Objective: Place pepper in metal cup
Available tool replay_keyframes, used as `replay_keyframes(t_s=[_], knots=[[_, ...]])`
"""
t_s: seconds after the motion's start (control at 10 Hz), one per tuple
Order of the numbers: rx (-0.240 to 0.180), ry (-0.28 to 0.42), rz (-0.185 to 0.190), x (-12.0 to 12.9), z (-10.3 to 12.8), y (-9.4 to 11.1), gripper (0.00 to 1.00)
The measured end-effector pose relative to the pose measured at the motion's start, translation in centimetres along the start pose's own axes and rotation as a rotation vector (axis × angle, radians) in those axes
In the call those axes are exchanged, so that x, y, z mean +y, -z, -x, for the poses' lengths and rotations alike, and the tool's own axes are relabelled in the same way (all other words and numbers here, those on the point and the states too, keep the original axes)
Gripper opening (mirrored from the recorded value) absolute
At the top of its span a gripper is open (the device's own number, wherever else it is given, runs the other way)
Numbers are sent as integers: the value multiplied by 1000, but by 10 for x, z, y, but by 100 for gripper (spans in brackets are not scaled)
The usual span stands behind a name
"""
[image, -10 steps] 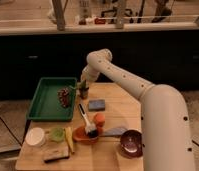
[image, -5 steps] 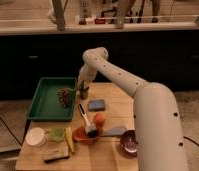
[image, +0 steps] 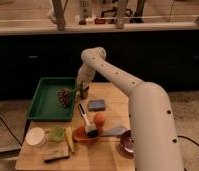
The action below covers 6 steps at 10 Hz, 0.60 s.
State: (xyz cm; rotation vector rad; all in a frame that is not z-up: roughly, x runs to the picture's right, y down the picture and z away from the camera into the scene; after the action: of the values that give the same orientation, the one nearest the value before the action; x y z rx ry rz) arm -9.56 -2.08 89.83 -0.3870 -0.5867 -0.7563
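Hand [image: 79,88] at right edge of green tray [image: 45,98] — metal cup [image: 85,92] just beside, grip unclear

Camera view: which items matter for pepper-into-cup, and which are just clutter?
Job: cup at the right edge of the tray; tool just above the cup; pepper, can't pick it out.
Clutter: tray, red cluster, sponge, orange, brush, bowl, white cup.
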Motion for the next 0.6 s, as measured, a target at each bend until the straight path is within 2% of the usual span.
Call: replay_keyframes(t_s=[0.3,0.4,0.6], knots=[[-2,2,5,0,1,-2,2],[0,3,9,1,2,-3,10],[0,5,16,-1,3,-4,31]])
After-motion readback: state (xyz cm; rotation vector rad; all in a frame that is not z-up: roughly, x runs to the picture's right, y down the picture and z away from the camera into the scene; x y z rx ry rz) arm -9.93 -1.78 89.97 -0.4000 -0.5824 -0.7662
